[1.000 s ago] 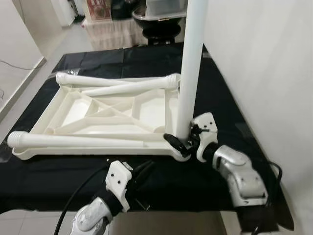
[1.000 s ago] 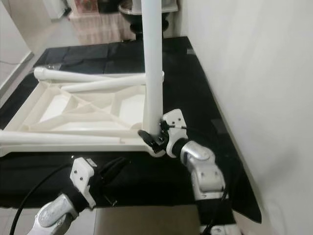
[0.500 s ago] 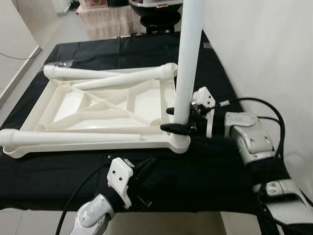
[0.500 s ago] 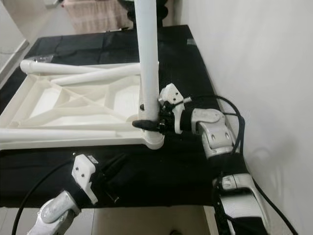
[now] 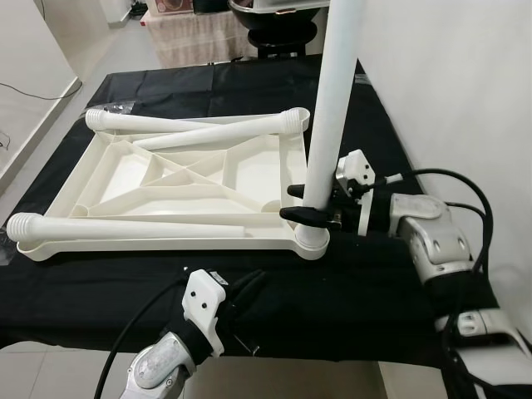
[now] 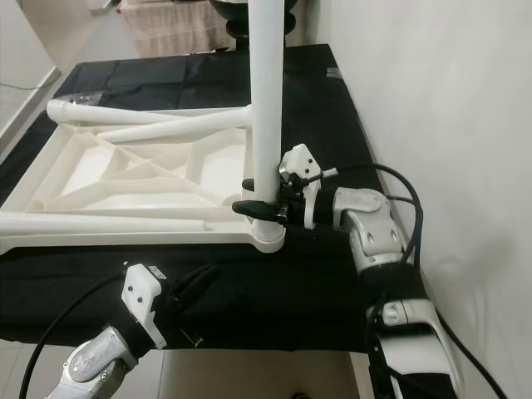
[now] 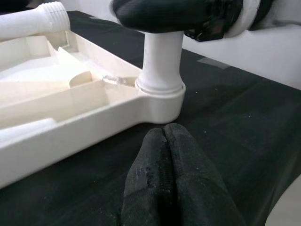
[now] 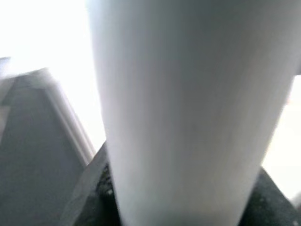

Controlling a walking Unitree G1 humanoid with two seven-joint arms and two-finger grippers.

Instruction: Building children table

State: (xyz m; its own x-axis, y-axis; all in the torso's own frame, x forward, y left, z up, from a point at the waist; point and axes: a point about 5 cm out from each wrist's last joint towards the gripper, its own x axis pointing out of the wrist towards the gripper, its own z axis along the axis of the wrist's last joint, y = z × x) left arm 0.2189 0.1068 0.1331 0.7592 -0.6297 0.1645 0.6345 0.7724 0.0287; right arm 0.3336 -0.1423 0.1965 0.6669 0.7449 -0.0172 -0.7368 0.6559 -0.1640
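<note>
A white plastic tabletop [image 5: 183,179] lies upside down on a black cloth. One white leg [image 5: 332,108] stands upright in the socket [image 5: 312,241] at its near right corner. My right gripper [image 5: 304,203] comes in from the right and is shut on this leg just above the socket; the right wrist view shows the leg [image 8: 188,108] very close. One loose leg [image 5: 125,226] lies along the near rim and two more loose legs [image 5: 208,131] lie at the far end. My left gripper [image 5: 247,289] rests shut on the cloth in front of the socket, its fingers [image 7: 164,155] pressed together and holding nothing.
A white wall [image 5: 449,83] runs close along the table's right side. The black cloth [image 5: 349,307] ends at the front edge near my left arm. Dark furniture and a cloth-covered stand [image 5: 199,33] are beyond the far end. A black cable [image 5: 453,176] loops over my right arm.
My right arm has swung from the front round to the right of the upright leg, still holding it, now slightly higher. The left gripper has stayed put. The camera has shifted a little.
</note>
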